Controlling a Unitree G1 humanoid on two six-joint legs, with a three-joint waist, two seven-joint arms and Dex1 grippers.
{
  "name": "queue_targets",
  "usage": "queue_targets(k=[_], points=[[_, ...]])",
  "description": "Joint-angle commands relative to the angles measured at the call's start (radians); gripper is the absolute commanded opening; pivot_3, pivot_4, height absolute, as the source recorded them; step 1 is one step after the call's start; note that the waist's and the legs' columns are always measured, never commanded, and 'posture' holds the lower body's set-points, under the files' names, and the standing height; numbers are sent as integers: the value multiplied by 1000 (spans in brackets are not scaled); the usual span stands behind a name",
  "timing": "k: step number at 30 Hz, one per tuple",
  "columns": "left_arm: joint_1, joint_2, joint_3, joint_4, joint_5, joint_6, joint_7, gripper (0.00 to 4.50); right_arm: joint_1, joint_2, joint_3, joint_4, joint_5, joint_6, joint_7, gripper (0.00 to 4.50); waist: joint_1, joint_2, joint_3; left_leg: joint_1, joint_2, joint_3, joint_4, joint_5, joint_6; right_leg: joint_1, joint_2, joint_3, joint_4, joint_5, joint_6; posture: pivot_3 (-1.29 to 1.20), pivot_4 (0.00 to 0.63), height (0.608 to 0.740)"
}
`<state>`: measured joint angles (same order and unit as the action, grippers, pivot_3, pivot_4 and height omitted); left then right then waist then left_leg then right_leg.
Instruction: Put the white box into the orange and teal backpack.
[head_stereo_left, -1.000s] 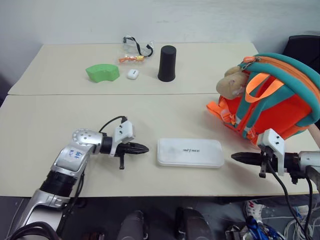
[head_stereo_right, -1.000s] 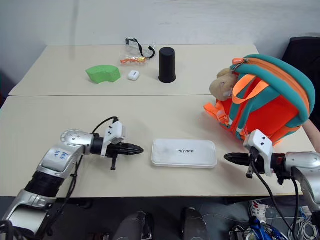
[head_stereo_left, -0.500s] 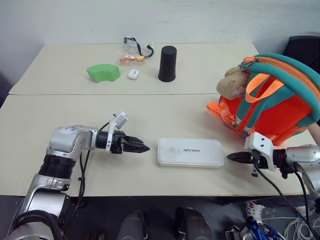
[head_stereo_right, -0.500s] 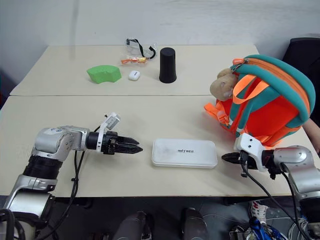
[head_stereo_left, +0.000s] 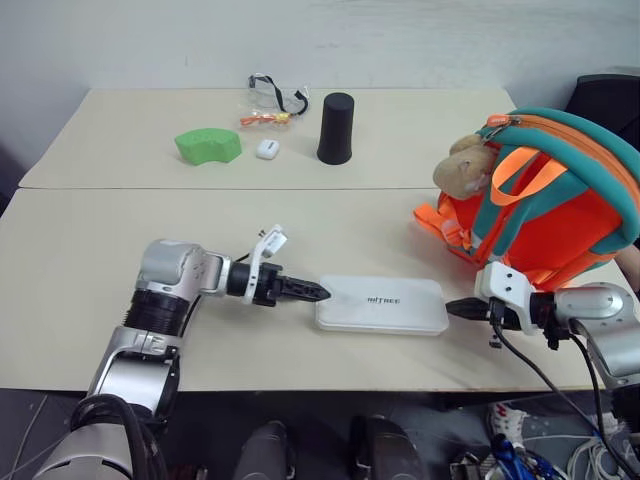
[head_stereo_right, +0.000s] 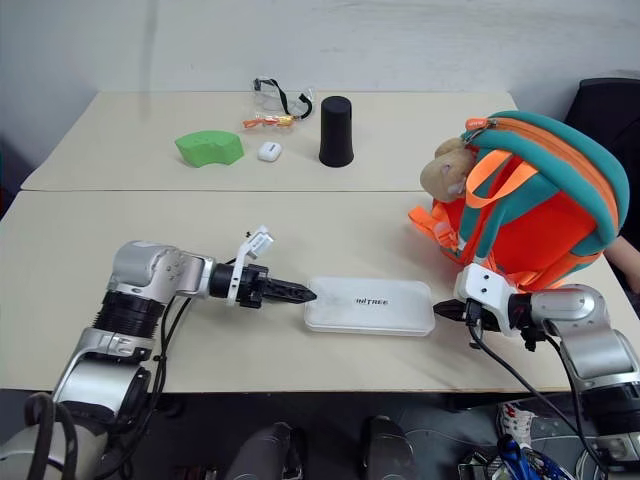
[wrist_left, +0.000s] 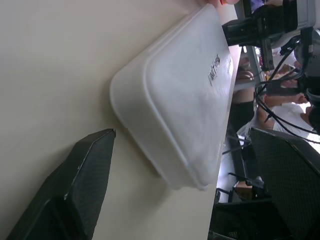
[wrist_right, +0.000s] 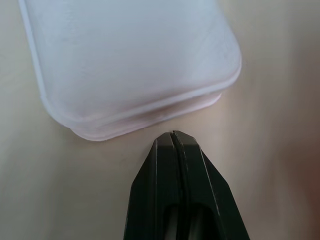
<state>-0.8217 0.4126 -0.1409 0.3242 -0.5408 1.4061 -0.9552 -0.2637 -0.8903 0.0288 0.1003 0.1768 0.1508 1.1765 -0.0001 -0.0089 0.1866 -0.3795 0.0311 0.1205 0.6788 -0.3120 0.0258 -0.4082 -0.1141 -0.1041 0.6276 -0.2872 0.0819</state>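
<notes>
Beige table (head_stereo_left: 120, 250) under white box (head_stereo_left: 381, 304), backpack (head_stereo_left: 545, 195) (upright), black cylinder (head_stereo_left: 335, 128).

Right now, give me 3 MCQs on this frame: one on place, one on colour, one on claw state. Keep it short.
1. Where does the white box lie?
A. inside the backpack
B. flat on the table, between the two claws
C. on top of the black cylinder

2. What colour is the curved block on the far table?
A. green
B. red
C. blue

3. How do the fingers of the right claw stand?
A. wide apart around the box
B. closed on a strap
C. pressed together, holding nothing

Key:
1 B: the box lies on the table with the left claw at one end and the right claw at the other.
2 A: it is bright green.
3 C: the right wrist view shows the two fingers meeting at the tip, just short of the box's edge.
</notes>
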Motion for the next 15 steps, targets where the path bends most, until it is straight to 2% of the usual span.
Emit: queue_targets(k=[1,8,12,15], points=[[-28,-64,-43,55,3,-7,15,4487,1,22,30,-24,-17,-8,-9,0,0,0,0,0,0,0,0,0,0,0,0,0,0,0,0,0,150,740],[-120,-169,-20,198,24,-66,51,4487,23,33,36,-62,-25,5,-28,0,0,-1,-1,0,0,0,0,0,0,0,0,0,0,0,0,0,150,740],[-149,-197,9,259,36,-98,72,4487,41,38,31,-81,-22,14,-41,0,0,-1,-1,0,0,0,0,0,-1,0,0,0,0,0,0,0,150,740],[-154,-197,23,272,36,-108,64,3915,63,40,26,-100,-19,20,-51,0,0,-3,-1,0,0,0,0,0,-1,0,0,0,0,0,0,0,150,740]])
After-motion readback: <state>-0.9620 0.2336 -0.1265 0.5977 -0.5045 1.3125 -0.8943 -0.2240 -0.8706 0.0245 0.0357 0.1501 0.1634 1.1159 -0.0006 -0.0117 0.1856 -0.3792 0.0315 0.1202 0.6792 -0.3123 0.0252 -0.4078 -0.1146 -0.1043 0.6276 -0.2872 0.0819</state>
